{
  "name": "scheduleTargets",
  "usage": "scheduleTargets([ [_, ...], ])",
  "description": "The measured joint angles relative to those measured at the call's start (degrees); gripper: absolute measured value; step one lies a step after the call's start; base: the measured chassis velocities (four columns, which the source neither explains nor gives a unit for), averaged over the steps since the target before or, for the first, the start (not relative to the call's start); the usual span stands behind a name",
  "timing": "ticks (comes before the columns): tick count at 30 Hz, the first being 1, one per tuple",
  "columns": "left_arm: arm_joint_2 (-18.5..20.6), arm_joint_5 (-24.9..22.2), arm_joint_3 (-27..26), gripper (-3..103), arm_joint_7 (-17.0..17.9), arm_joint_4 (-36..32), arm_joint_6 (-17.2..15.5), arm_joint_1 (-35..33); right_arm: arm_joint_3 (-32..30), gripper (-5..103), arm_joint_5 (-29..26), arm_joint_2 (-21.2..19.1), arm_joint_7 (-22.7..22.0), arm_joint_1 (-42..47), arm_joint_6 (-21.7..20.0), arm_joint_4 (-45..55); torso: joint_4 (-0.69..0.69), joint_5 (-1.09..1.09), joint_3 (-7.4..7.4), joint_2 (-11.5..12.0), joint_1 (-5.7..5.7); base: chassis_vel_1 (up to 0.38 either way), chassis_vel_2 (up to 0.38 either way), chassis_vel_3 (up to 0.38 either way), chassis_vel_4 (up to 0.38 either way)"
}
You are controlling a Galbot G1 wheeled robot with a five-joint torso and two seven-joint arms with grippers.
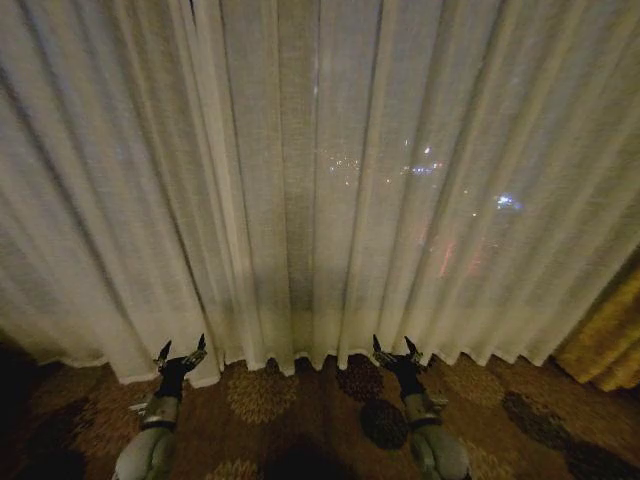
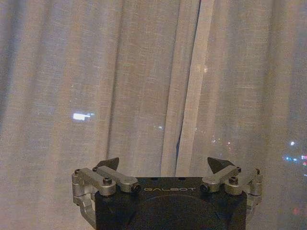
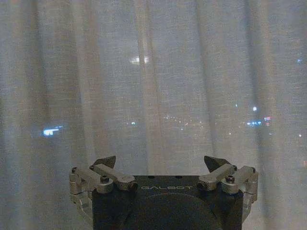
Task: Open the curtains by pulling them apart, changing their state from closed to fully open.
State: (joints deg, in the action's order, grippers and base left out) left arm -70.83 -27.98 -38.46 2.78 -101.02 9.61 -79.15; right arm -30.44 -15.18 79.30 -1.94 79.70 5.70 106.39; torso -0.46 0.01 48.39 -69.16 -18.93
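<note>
Closed curtains (image 1: 300, 180) are hanging across the whole window, both grippers waiting low in front of them.

The sheer cream panels are falling in vertical pleats to the patterned carpet (image 1: 270, 400), meeting at an overlapping seam left of centre, with city lights glowing through the weave. A golden-brown drape (image 1: 610, 340) is bunching at the far right, beside the sheer fabric. The left gripper (image 1: 182, 350) and the right gripper (image 1: 396, 348) are pointing straight ahead at the curtains, fingers spread wide and holding nothing, just short of the cloth.
</note>
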Motion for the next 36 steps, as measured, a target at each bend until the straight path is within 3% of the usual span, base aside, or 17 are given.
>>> scheduleTargets([
  [13,0.01,0.00,-0.01,100,0.00,0.00,0.01,0.01,0.27,100,-1.04,0.11,0.95,-0.05,0.85,-0.16,0.01,-0.05,-0.01,-0.01,0.02,-0.286,0.322,0.296,-0.328],
  [36,0.00,0.00,0.00,100,0.00,0.00,0.00,-0.01,0.11,100,-0.71,-0.08,0.98,-1.64,0.84,-2.21,0.00,-0.01,-0.01,-0.02,0.05,-0.053,0.041,0.062,-0.036],
])
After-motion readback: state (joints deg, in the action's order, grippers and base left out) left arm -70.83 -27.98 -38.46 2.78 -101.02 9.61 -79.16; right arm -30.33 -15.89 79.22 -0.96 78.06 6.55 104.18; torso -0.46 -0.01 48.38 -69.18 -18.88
